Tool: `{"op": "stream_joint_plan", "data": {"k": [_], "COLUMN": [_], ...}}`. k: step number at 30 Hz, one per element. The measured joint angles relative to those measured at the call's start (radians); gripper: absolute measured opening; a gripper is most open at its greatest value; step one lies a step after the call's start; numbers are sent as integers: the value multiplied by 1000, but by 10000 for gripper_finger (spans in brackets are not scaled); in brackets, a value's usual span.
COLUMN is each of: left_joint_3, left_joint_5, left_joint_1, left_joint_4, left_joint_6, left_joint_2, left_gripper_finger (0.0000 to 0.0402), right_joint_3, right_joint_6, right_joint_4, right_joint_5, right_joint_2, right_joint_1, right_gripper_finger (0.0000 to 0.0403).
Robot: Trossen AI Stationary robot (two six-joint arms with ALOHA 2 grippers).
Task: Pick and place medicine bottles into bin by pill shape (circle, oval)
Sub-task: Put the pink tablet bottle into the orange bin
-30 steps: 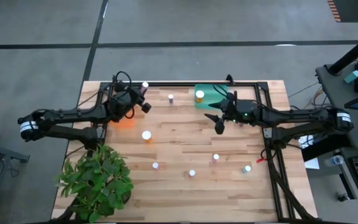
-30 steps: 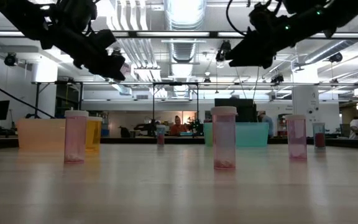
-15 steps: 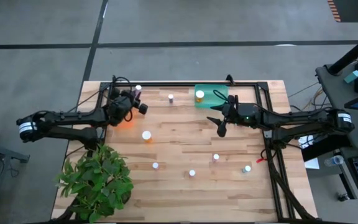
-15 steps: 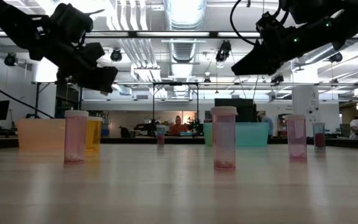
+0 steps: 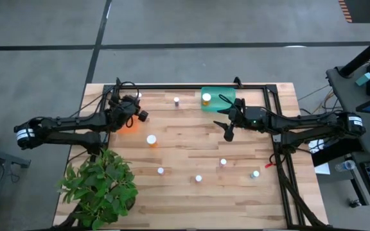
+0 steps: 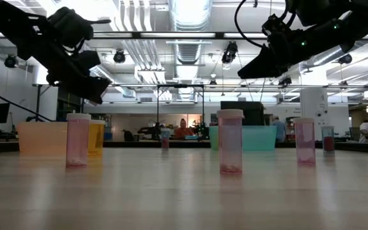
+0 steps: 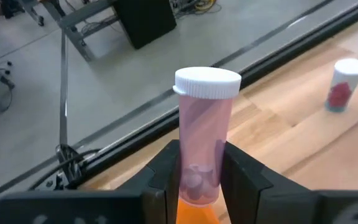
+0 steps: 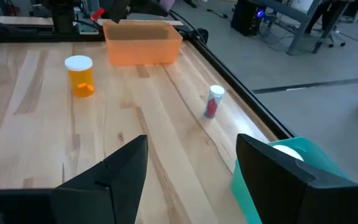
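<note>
Since a second ago, the left claw (image 5: 133, 110) is seen drawing back toward nine o'clock and is now hanging over the orange bin (image 5: 129, 123) at the surface's ten o'clock corner, while the right claw (image 5: 227, 122) is barely shifting near the teal bin (image 5: 227, 96) at one o'clock. In the left wrist view the left claw (image 7: 199, 177) is clamping a pink bottle (image 7: 202, 134) low on its body, cap up and upright, with the orange bin showing just beneath it. That bottle is looking light, stiff and smooth-walled, so it could be slipping in a loose pinch; taking it across the middle of the body, below the cap, seems the safest hold. It is showing a clear pinkish tube, a ribbed white cap and a few pale pills lying at its bottom. The right claw is hanging with its fingers (image 8: 114, 171) spread wide and nothing between them. Other bottles are standing well apart on the surface (image 5: 191, 147): an orange bottle (image 5: 151, 139) near the middle, several small ones toward six o'clock, and one inside the teal bin.
</note>
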Motion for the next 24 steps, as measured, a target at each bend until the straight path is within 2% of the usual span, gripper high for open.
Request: {"op": "stream_joint_plan", "data": {"k": [13, 17, 21, 24], "left_joint_3": [-15, -16, -31, -64], "left_joint_5": [0, -3, -87, -100], "left_joint_1": [0, 0, 1, 0], "left_joint_4": [-28, -95, -89, -89], "left_joint_6": [-29, -38, -102, -178], "left_joint_2": [11, 2, 1, 2], "left_gripper_finger": [73, 73, 73, 73], "right_joint_3": [0, 0, -1, -1], "right_joint_6": [2, 3, 2, 2], "right_joint_4": [0, 0, 0, 0], "right_joint_5": [0, 0, 0, 0], "right_joint_2": [0, 0, 0, 0], "right_joint_1": [0, 0, 0, 0], "right_gripper_finger": [233, 233, 233, 233]}}
